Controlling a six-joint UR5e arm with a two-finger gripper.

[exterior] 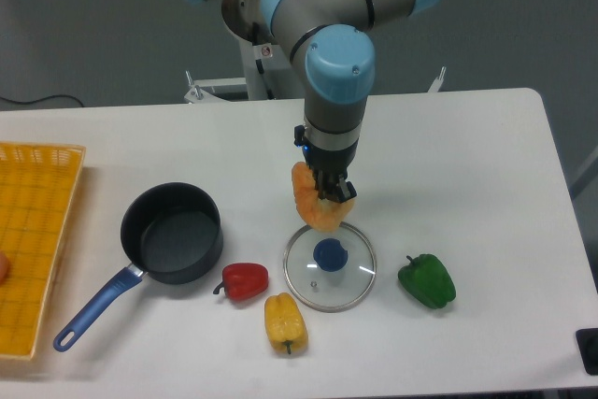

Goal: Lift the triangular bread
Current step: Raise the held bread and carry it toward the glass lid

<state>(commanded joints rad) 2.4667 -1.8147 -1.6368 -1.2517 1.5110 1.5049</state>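
The triangular bread [313,205], golden-orange with paler streaks, hangs in the air just above the far rim of the glass lid. My gripper [327,190] points straight down and is shut on it, with the dark fingers pressed into the bread's upper right side. The arm's blue-capped wrist hides the top of the gripper.
A glass lid with a blue knob [329,263] lies right under the bread. A green pepper [427,280] sits to its right, a red pepper [245,280] and a yellow pepper [284,322] to its left. A dark pot with a blue handle [171,233] stands farther left, a yellow basket [33,231] at the left edge.
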